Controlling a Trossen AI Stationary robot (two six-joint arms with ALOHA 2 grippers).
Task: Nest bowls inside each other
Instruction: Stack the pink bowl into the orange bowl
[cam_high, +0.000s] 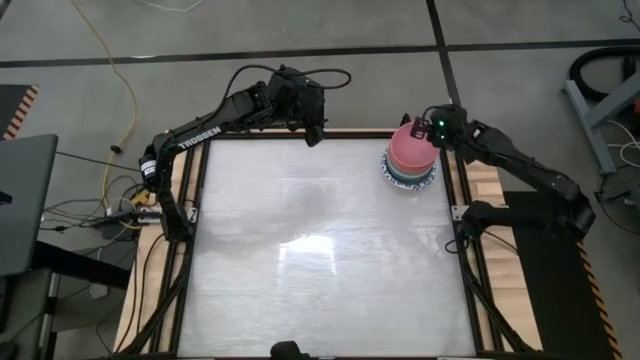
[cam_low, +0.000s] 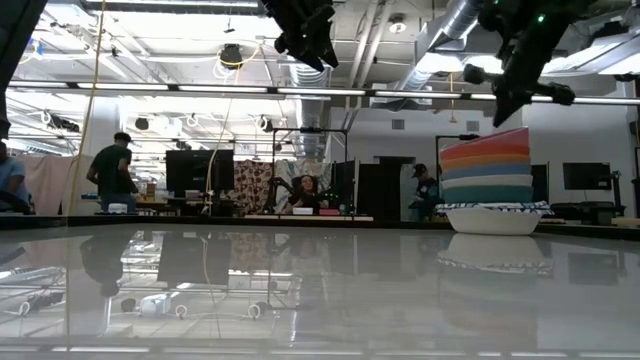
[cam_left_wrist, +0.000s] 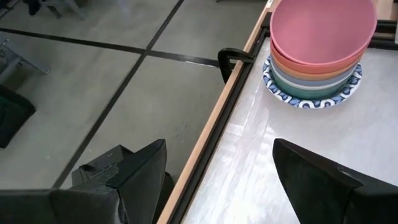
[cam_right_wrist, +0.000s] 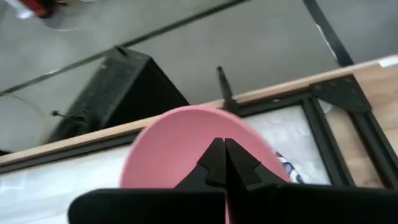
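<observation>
One nested bowl stack (cam_high: 411, 160), pink bowl (cam_high: 411, 147) topmost; right pincer (cam_high: 416, 128) clenched above, left pincer (cam_high: 314, 133) released.

I see bowls (cam_left_wrist: 320, 46) matt, smooth, plastic-looking; bottom dish (cam_left_wrist: 311, 99) glazed, patterned rim. Table (cam_high: 320, 250) glossy, reflective; edge wood (cam_high: 487, 185), frame black metal.

The counter (cam_high: 320, 250) is a pale, glossy sheet in a dark frame with wooden edging. One thing rests on it — a stack of nested bowls (cam_high: 411, 158) at the upper right of the high view, near the corner.
</observation>
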